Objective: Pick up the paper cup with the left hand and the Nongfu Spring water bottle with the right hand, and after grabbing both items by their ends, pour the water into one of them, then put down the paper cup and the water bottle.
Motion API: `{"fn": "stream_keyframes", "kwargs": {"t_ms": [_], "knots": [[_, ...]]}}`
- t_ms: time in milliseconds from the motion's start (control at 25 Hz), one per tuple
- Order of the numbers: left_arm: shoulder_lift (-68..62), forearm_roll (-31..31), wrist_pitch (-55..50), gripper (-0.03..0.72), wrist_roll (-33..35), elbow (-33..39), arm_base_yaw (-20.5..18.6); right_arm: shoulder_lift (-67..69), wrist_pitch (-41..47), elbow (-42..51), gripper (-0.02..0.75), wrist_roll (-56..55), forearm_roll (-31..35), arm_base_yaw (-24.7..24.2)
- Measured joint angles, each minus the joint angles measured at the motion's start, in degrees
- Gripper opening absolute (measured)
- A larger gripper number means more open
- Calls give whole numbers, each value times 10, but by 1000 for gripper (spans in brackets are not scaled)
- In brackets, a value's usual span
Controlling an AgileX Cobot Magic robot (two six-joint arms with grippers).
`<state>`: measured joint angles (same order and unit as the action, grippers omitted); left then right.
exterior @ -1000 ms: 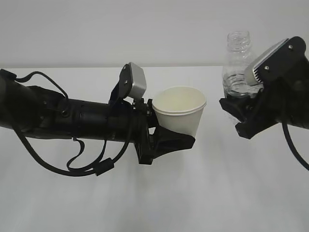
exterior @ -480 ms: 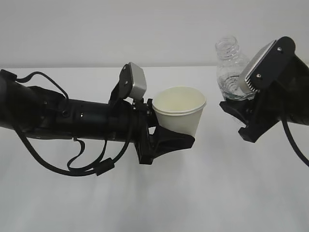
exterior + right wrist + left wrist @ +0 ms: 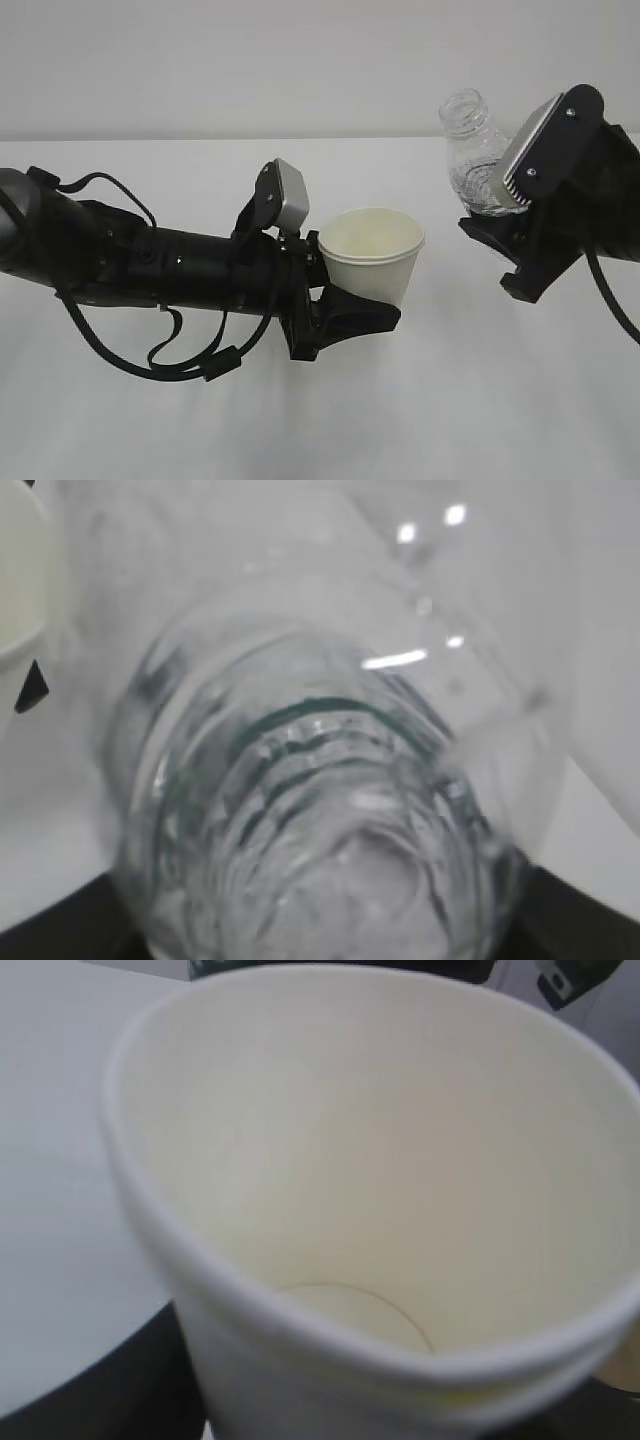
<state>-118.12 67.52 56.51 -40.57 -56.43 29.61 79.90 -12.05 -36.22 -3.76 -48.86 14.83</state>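
Nearest, at the centre of the exterior view, the small white tapered paper cup (image 3: 372,252) with its rolled rim is being held clear of the white table (image 3: 420,400) by the black two-finger gripper of the left hand (image 3: 345,305), whose jaws are being kept clamped around the cup's lower end. The cup is judged light, thin-walled and easily crushed, so a low, gentle hold near the stiffer base is suited. Its long axis is standing close to upright, mouth facing up; in the left wrist view the cream inside (image 3: 400,1190) is appearing dry.

Farther back, in the upper right of the frame, the small clear plastic Nongfu Spring water bottle (image 3: 472,150) is being gripped at its lower part by the gripper of the right hand (image 3: 500,235), under the grey plate. The bottle is judged smooth, slippery and somewhat squashy, heavier low down where the water (image 3: 330,880) is sitting. Its long axis is being leaned with the open neck pointing up and left, toward the cup but well apart from it.
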Motion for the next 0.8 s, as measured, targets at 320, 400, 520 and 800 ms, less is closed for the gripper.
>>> {"fn": "stream_keyframes", "kwargs": {"t_ms": [320,400,520,800], "knots": [[0,0,23,452,1,0,0,0,12,-1,449,49,0,0],[0,0,25,452,1,0,1,0,12,-1,449,68,0,0],[0,0,25,452,6,0,9,0,12,-1,449,80,0,0],[0,0,25,452,29,0,29,0,13,-1,449,115,0,0]]}}
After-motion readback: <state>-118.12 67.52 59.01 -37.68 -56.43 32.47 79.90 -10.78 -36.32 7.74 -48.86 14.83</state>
